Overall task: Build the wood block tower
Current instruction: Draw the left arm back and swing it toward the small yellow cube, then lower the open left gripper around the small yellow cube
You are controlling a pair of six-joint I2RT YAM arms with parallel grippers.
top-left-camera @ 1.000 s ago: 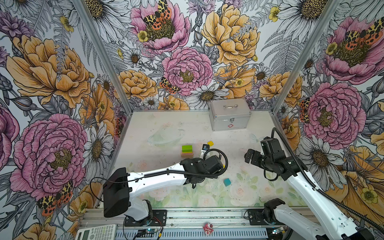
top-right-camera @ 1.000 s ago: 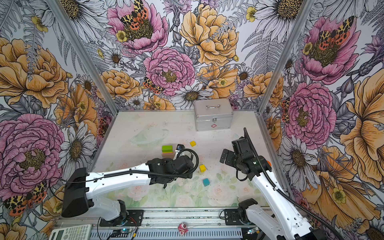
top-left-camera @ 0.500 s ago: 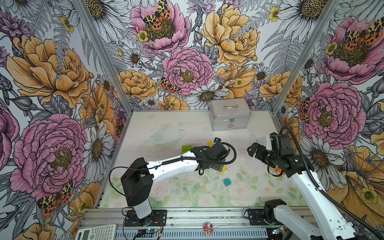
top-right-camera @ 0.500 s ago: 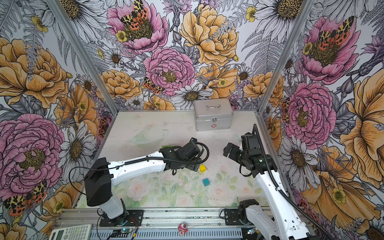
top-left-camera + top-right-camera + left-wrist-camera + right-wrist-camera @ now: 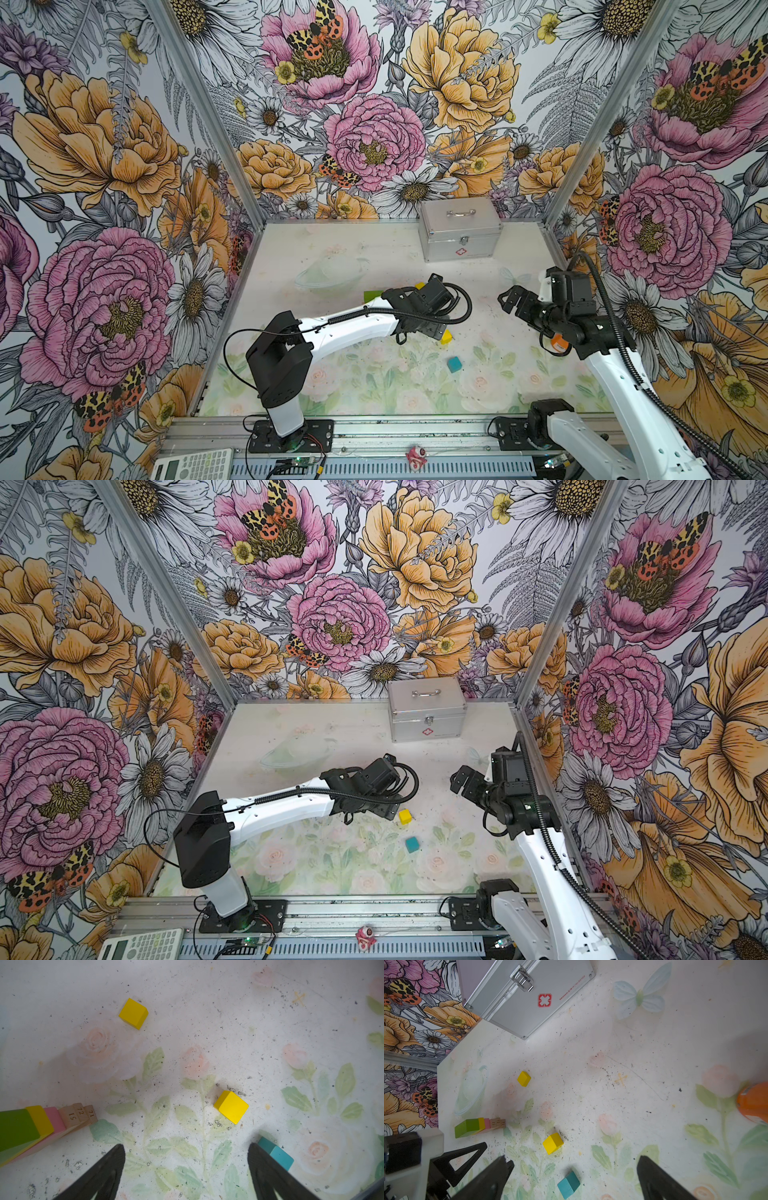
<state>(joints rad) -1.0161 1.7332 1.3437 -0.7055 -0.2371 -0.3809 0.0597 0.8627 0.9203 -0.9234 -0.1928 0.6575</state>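
The tower (image 5: 31,1126) is a low stack: tan bars, a pink slab, a yellow slab and a green bar on top. It also shows in the right wrist view (image 5: 479,1126); in a top view only its green top (image 5: 372,296) peeks past the left arm. One yellow cube (image 5: 231,1106) lies just ahead of my left gripper (image 5: 187,1147), which is open and empty. A teal cube (image 5: 278,1154) lies just outside one finger. A second yellow cube (image 5: 133,1013) lies farther off. My right gripper (image 5: 572,1159) hangs open and empty to the right of the teal cube (image 5: 568,1184).
A silver metal case (image 5: 459,232) stands at the back right. An orange object (image 5: 753,1103) lies under the right arm near the right wall. Flowered walls close in three sides. A calculator (image 5: 191,465) lies on the front rail.
My left arm has swung and reached back and to the right, over the spot beside the tower. My right gripper has drawn back toward the right wall. The loose cubes have not moved.
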